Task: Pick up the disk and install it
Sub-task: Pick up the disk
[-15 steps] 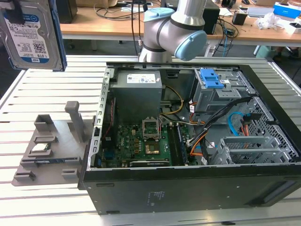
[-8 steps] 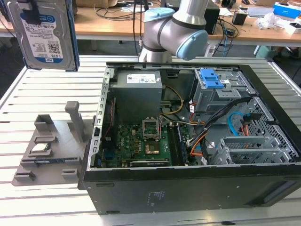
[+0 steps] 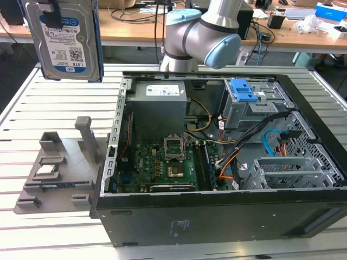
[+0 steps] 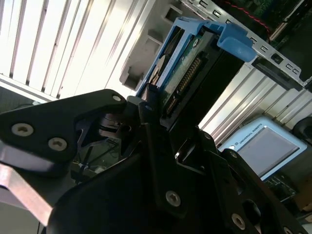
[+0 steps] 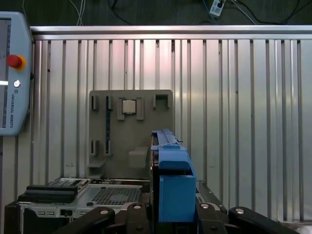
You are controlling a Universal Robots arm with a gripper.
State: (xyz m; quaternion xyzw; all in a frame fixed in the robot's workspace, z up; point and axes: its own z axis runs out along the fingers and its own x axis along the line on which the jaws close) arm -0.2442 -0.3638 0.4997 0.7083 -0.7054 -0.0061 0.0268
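Observation:
The disk, a silver hard drive with a white-and-blue label and a blue plastic frame, hangs upright in the air high at the exterior view's left. It is above the slatted table and the grey fixture. My gripper is shut on its top edge. In the first wrist view the disk's blue frame stands edge-on between my black fingers. The second wrist view shows the disk clamped in the gripper, connector side showing.
An open computer case lies on the table, with a grey drive cage and blue latch inside. A grey fixture holds a small square chip. The arm's base stands behind the case. A teach pendant lies on the table.

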